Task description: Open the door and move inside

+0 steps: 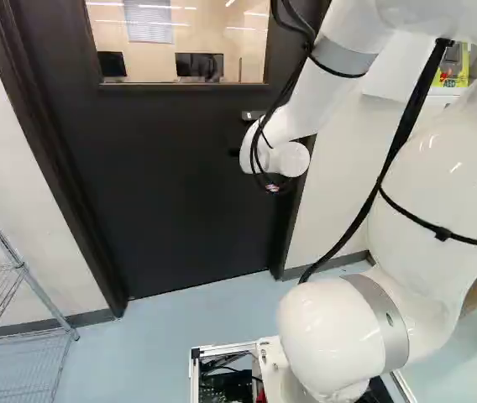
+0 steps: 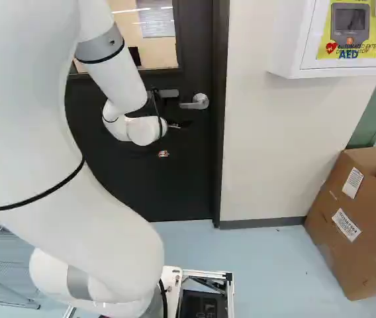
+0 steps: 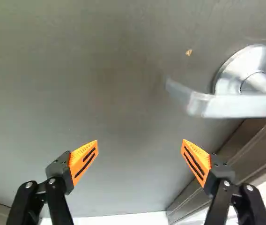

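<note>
In the left base view, the door is standing shut, and the wire rack is standing to the left of the door. The arm is reaching toward the door and is hiding its handle from this side. The base is waiting in front of the door.

In the right base view, the handle is showing on the door, close to its right edge. The cardboard box is standing to the right of the door.

In the wrist view, the end effector is facing the door with both fingers standing wide open, and it is holding nothing. The handle is sitting ahead of one finger, apart from it, and seems to be pointing level.

So the reaching seems nearly done, I judge; gripping and turning the handle, opening the door and driving inside are all remaining.
</note>
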Controlling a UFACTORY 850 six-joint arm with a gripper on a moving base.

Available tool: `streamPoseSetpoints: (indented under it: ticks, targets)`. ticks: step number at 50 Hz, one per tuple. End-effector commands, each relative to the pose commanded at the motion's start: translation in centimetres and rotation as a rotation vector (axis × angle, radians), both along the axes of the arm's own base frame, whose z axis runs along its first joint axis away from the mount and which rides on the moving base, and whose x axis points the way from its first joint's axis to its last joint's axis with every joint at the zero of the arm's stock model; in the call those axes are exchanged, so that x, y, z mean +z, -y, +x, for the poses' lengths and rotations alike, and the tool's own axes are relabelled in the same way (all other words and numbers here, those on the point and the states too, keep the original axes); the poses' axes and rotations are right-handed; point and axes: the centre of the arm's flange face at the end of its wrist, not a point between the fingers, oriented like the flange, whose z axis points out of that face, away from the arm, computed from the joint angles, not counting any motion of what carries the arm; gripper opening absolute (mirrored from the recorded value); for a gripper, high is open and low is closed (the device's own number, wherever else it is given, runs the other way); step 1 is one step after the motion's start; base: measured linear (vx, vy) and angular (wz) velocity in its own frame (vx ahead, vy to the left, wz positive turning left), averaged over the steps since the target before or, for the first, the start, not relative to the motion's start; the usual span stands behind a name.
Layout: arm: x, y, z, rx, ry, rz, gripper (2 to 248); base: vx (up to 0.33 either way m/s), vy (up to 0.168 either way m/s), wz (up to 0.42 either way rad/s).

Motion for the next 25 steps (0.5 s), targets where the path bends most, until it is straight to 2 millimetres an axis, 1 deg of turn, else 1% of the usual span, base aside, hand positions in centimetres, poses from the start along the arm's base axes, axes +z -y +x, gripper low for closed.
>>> streamPoseSetpoints:
  ticks: [11, 25]
  targets:
    - [-0.4, 0.0, -0.1, 0.000, -0.009, 0.000, 247, 0.000, 0.000, 0.000]
    - [0.4, 0.1, -1.9, -0.001, 0.011, 0.000, 247, 0.000, 0.000, 0.000]
